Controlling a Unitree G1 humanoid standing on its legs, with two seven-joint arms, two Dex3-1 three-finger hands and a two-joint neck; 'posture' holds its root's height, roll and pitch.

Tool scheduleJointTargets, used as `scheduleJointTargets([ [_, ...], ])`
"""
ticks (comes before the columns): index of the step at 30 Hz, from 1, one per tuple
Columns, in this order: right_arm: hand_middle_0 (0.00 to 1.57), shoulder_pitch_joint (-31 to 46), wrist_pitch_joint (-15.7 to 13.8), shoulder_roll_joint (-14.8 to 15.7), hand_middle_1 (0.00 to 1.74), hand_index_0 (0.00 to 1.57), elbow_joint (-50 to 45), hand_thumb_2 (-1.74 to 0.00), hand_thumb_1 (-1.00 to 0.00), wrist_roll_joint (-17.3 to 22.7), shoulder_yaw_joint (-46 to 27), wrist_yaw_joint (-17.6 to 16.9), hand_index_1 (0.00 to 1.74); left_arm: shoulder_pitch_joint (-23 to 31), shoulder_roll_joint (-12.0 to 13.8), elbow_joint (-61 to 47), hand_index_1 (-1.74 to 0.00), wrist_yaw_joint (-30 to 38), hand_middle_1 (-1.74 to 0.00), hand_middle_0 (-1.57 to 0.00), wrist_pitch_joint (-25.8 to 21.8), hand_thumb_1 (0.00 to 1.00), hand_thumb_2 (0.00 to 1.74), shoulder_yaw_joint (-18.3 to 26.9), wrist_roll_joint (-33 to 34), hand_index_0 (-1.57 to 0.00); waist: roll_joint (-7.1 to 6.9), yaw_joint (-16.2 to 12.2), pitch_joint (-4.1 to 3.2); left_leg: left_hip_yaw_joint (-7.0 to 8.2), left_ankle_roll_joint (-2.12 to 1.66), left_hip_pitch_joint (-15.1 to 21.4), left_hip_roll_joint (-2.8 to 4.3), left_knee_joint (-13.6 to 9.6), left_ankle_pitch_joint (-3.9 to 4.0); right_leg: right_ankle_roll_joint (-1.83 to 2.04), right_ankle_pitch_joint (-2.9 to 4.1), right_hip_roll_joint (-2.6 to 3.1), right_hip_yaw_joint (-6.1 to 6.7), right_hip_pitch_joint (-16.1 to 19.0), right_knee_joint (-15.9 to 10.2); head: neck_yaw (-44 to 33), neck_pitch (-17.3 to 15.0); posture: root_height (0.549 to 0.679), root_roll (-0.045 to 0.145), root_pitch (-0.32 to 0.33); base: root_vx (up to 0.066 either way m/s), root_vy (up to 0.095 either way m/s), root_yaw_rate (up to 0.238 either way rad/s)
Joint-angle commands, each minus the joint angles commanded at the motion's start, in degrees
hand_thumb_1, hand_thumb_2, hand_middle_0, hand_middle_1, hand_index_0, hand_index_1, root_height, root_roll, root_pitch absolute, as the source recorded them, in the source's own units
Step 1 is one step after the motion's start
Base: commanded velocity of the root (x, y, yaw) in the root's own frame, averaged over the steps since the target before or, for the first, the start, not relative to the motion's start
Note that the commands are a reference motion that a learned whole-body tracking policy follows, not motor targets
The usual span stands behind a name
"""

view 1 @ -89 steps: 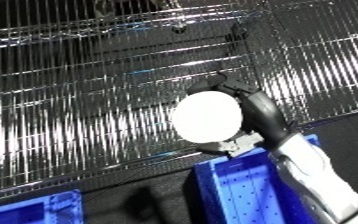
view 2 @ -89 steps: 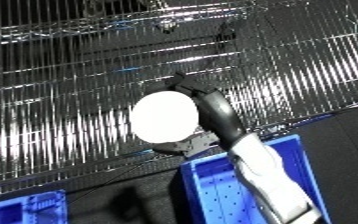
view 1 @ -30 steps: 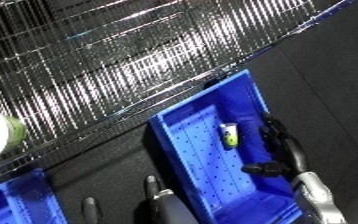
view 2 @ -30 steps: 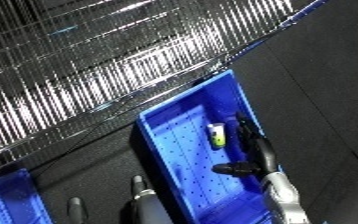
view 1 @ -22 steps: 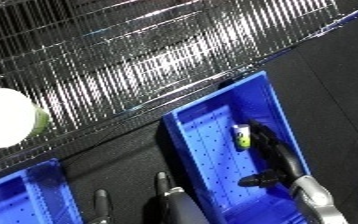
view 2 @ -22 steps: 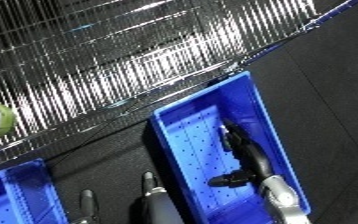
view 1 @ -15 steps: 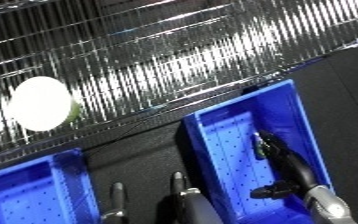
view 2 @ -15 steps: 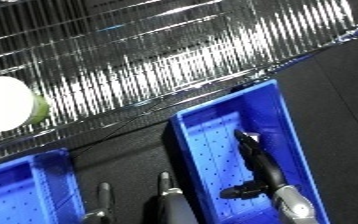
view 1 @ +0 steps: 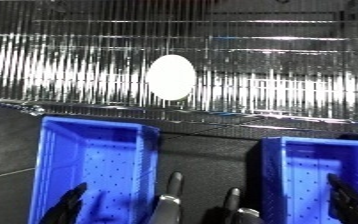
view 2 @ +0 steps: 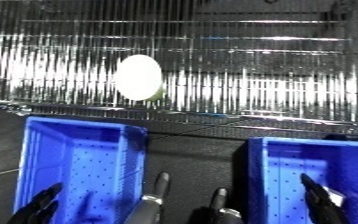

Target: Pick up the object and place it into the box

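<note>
**Q:** While you look down through the head camera, what fills the frame?

**Operator:** Across the upper half I see a wire shelf (view 1: 273, 75), its thin metal rods running top to bottom and glaring under the light. A white oval object (view 1: 171, 76) lies on the shelf, just left of centre in the upper half. Below the shelf's front edge the floor is dark.

**Q:** Where are the bins?

**Operator:** Two blue bins sit in the lower half. The left bin (view 1: 51, 160) takes the lower left; the right bin (view 1: 278, 170) takes the lower right and runs off the right edge. Both have small holes dotted over their inner floors. A dark strip of floor lies between them, well below the object.

**Q:** And your hands?

**Operator:** My left hand (view 1: 66, 206) shows as a dark shape at the bottom edge, over the left bin. My right hand (view 2: 316, 192) shows at the bottom right, over the right bin, a dark finger pointing up the frame. So little of either hand is in view that I cannot tell how the fingers are set. Neither hand touches the object, which is well apart from both.
</note>
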Motion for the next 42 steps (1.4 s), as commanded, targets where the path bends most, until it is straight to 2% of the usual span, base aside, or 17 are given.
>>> scheduleJointTargets([
  [3, 0.0, 0.22, -0.2, 0.54, 0.0, 0.0, 0.28, 0.0, 0.0, -0.52, 0.37, -0.39, 0.0, 0.51, 0.03, -1.05, 0.0, -0.91, 0.0, 0.0, -2.47, 0.0, 0.0, 0.28, -1.57, 0.0, 0.13, 0.41, 0.22, -0.15, 0.2, -0.54, 0.05, 0.72, -0.32, 0.0, -0.49, -0.36, -0.36, -0.43, 1.07, -3.4, -0.09, 0.646, 0.07, -0.036, -0.009, 0.029, -0.008],
  [6, 0.0, 0.47, -0.76, 1.04, 0.0, 0.0, 1.57, 0.0, 0.0, -0.8, 0.64, -0.3, 0.0, 0.74, 0.07, -4.19, 0.0, -1.6, 0.0, 0.0, -5.67, 0.0, 0.0, 0.56, -3.68, 0.0, 0.17, 1.05, 0.51, -0.29, 0.35, -0.95, 0.16, 1.17, -0.61, 0.15, -0.76, -0.79, -0.8, -0.7, 1.78, -4.94, -0.38, 0.644, 0.067, -0.037, -0.008, 0.022, 0.02],
  [10, 0.0, 0.72, -1.37, 1.42, 0.0, 0.0, 3.35, 0.0, 0.0, -0.02, 0.38, 0.18, 0.0, 1.51, 0.51, -10.45, 0.0, -1.35, 0.0, 0.0, -9.3, 0.0, 0.0, 0.77, -5.45, 0.0, -0.01, 2.27, 1.1, -0.72, 0.41, -1.59, 0.29, 1.67, -0.79, 0.46, -0.92, -1.3, -1.69, -1.01, 2.68, -4.12, -0.35, 0.642, 0.06, -0.038, -0.014, -0.006, 0.099],
  [15, 0.0, 1.11, -2.42, 1.52, 0.0, 0.0, 5.0, 0.0, 0.0, 1.71, -0.12, 0.96, 0.0, 2.97, 2.48, -19.99, 0.0, -0.72, 0.0, 0.0, -11.89, 0.0, 0.0, 0.38, -7.65, 0.0, -0.44, 3.68, 1.87, -1.52, 0.35, -2.07, 0.2, 1.75, -0.9, 0.62, -0.93, -1.58, -2.73, -1.14, 3.19, -0.81, -0.19, 0.641, 0.054, -0.036, -0.016, -0.026, 0.137],
  [21, 0.0, 2.14, -3.05, 1.12, 0.0, 0.0, 5.95, 0.0, 0.0, 4.22, -0.93, 1.72, 0.0, 5.01, 6.25, -34.48, 0.0, -1.76, 0.0, 0.0, -13.42, 0.0, 0.0, 1.07, -11.98, 0.0, -0.5, 5.26, 2.52, -2.49, 0.27, -2.48, -0.4, 1.23, -0.87, 0.61, -0.76, -1.9, -3.8, -1.18, 3.07, 5.64, 0.16, 0.641, 0.052, -0.029, -0.021, -0.013, 0.166],
  [29, 0.0, 3.64, -3.38, 1.21, 0.0, 0.0, 7.9, 0.0, 0.0, 8.2, -2.31, 3.08, 0.0, 7.16, 10.11, -52.53, 0.0, -0.91, 0.0, 0.0, -15.99, 0.0, 0.0, 4.1, -14.57, 0.0, -0.59, 7.41, 3.02, -3.76, 0.15, -2.98, -1.58, 0.75, -0.83, 0.34, -0.39, -2.46, -5.61, -0.85, 2.78, 15.41, 0.82, 0.643, 0.051, -0.024, -0.009, -0.031, 0.167],
  [32, 0.0, 3.81, -3.62, 1.65, 0.0, 0.0, 8.64, 0.0, 0.0, 9.22, -2.61, 3.54, 0.0, 7.44, 10.34, -56.2, 0.0, -0.65, 0.0, 0.0, -17.45, 0.0, 0.0, 5.47, -14.61, 0.0, -0.77, 7.89, 3.2, -4.09, 0.11, -3.16, -1.94, 0.52, -0.73, 0.19, -0.23, -2.48, -6.0, -0.83, 2.61, 18.62, 1.96, 0.643, 0.05, -0.022, 0.014, -0.039, 0.108],
  [36, 0.0, 3.63, -3.57, 2.24, 0.0, 0.0, 9.28, 0.0, 0.0, 10.51, -2.6, 3.95, 0.0, 6.62, 10.19, -59.1, 0.0, -0.86, 0.0, 0.0, -18.05, 0.0, 0.0, 5.97, -13.05, 0.0, -1.3, 7.99, 3.42, -4.28, 0.23, -3.42, -2.25, 0.31, -0.75, 0.1, 0.1, -2.16, -6.05, -1.07, 2.27, 20.31, 2.5, 0.644, 0.047, -0.017, 0.014, -0.042, 0.036],
  [42, 0.0, 2.85, -3.03, 2.52, 0.0, 0.0, 9.57, 0.0, 0.0, 11.51, -2.24, 5.01, 0.0, 2.65, 9.99, -59.93, 0.0, 0.15, 0.0, 0.0, -16.75, 0.0, 0.0, 4.02, -11.23, 0.0, -2.28, 6.93, 3.56, -4.08, 0.48, -3.6, -2.08, 0.33, -0.84, 0.14, 0.55, -1.37, -5.28, -1.56, 1.98, 19.13, 2.58, 0.644, 0.042, -0.013, 0.017, -0.016, -0.097],
])
